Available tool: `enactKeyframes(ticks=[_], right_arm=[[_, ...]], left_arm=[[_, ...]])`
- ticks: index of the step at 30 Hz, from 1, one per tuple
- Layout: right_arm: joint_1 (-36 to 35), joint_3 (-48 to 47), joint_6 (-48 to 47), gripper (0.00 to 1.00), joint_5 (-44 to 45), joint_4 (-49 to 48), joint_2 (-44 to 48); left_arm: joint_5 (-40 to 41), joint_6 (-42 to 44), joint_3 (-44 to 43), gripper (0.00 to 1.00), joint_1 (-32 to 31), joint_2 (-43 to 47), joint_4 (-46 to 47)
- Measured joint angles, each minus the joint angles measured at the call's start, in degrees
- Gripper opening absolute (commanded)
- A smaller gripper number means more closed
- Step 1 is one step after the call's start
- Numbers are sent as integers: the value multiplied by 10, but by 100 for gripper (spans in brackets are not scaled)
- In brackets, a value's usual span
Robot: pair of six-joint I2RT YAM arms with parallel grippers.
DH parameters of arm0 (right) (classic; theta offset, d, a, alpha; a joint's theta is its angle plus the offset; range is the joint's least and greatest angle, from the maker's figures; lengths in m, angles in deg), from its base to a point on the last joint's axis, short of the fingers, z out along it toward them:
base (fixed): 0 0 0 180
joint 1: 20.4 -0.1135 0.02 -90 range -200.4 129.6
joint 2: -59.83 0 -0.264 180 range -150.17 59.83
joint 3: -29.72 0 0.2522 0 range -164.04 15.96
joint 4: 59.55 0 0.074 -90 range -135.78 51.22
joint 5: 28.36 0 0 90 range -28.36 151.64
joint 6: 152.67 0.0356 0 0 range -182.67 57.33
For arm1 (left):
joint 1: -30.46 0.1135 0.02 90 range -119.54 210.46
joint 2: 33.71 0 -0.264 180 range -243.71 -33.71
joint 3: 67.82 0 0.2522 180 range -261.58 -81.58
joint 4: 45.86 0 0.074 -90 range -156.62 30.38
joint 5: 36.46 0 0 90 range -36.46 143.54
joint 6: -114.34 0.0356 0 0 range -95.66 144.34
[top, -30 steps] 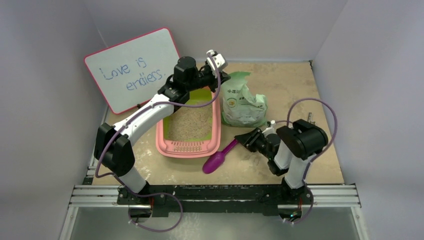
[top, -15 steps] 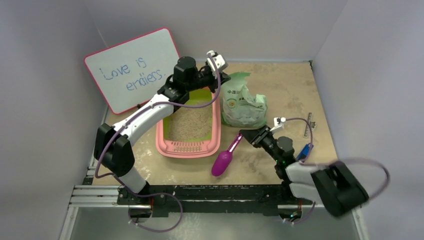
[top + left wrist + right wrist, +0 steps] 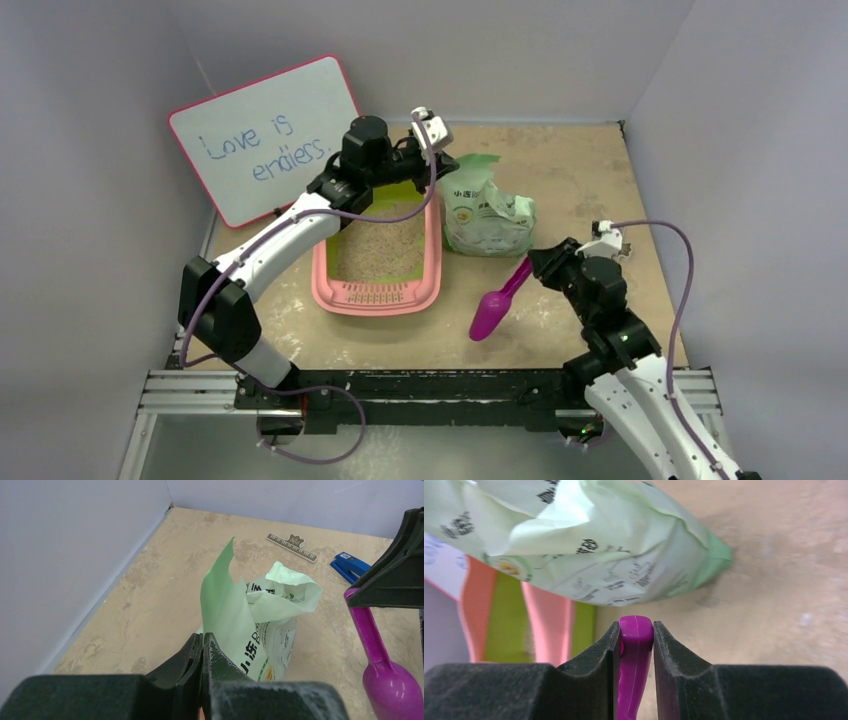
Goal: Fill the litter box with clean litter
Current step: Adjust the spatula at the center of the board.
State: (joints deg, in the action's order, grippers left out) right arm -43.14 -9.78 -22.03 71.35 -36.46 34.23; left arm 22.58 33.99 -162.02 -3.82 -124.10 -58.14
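Our right gripper [image 3: 635,630] is clamped on the handle of the purple scoop [image 3: 490,312], whose bowl tilts down beside the pale green litter bag [image 3: 487,215]. Our left gripper [image 3: 202,640] is pressed shut at the bag's torn flap. The pink litter box [image 3: 377,296], holding beige granules [image 3: 385,250], sits just left of the bag.

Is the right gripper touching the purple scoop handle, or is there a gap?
Touching. The right wrist view shows the right gripper with its fingers pressed flush against both sides of the purple scoop handle, with no gap visible.
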Motion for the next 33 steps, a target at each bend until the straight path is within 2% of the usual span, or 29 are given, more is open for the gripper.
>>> enactKeyframes(ticks=[3,6,9,14,20,26,33], right_arm=[[0,-58,-42,0,33,78,-32],[1,-127,-118,0,22,86,-68],[2,-176,-210,0,-54,49,-93],[2,-178,-343,0,-204,-46,-122],[2,-197,-480,0,-351,-94,-203],[-47,-150,-653,0,-404,-112,-221],[-181,6,-792,0,-351,-203,-221]], left_arm=[[4,-1,1,0,0,0,1],[4,-6,2,0,0,0,5],[7,-11,3,0,0,0,7],[10,-11,3,0,0,0,8],[12,-15,4,0,0,0,10],[12,-17,4,0,0,0,10],[15,-17,4,0,0,0,10]])
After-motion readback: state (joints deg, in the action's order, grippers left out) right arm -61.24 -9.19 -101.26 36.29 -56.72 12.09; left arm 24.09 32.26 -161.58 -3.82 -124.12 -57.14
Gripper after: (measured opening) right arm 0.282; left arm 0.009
